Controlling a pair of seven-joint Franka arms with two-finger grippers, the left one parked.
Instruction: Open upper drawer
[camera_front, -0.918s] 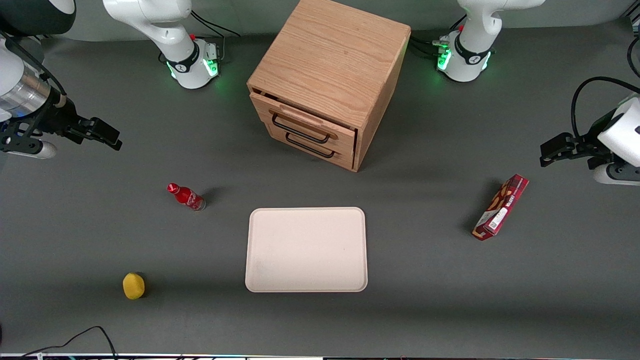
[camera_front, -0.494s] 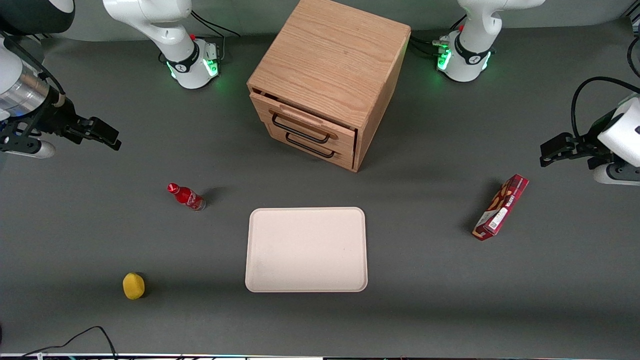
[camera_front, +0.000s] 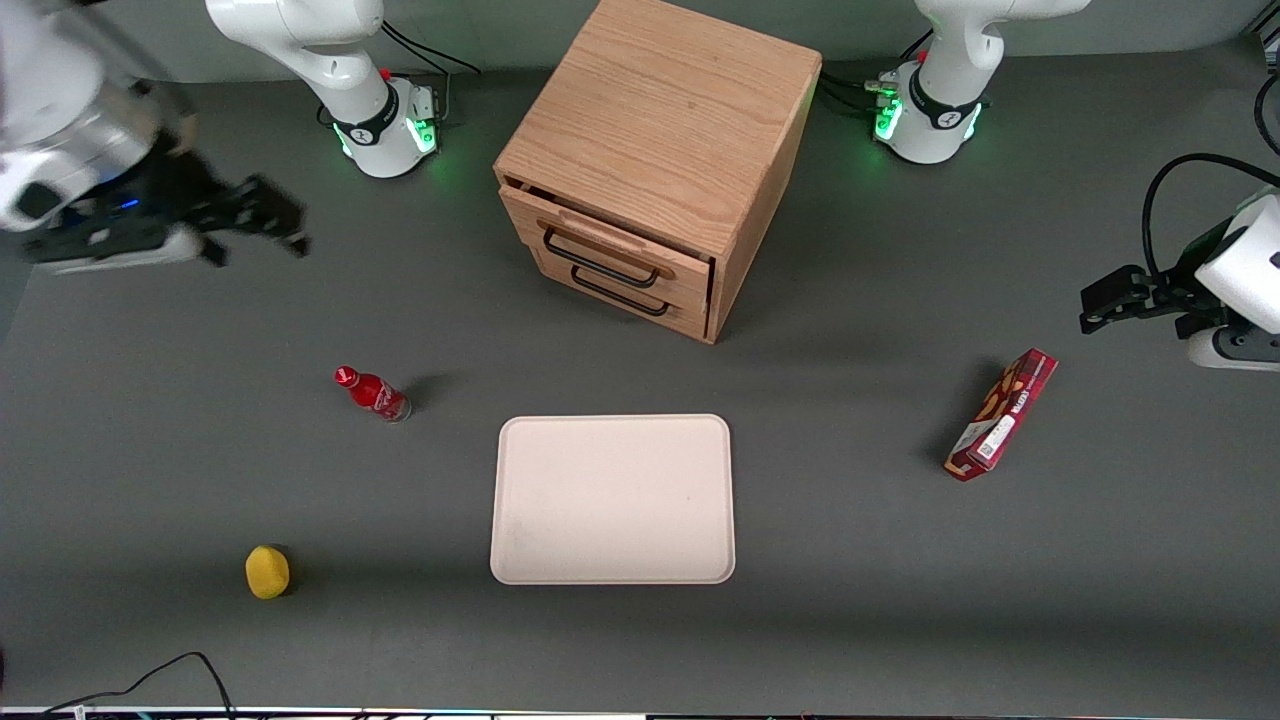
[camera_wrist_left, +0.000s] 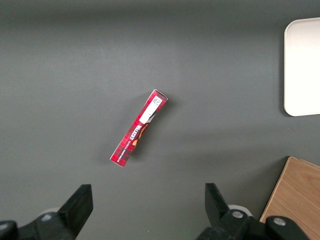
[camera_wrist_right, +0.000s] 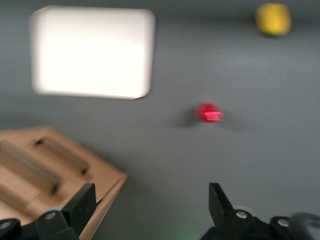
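Upper drawer (camera_front: 610, 243) front slanted toward the working arm's end; pincer (camera_front: 268, 216) open, well apart.

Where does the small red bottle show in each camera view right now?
Front view: small red bottle on the table, between the beige tray and the working arm's gripper, jaws open.
Right wrist view: bottle, seen from above.
Left wrist view: not in it.
Shared landmark: the tray.

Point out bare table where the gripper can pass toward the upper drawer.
The open gripper hangs toward the working arm's end. Bare grey table lies between it and the light oak upper drawer. The small red bottle and pale rectangular tray sit nearer the camera.
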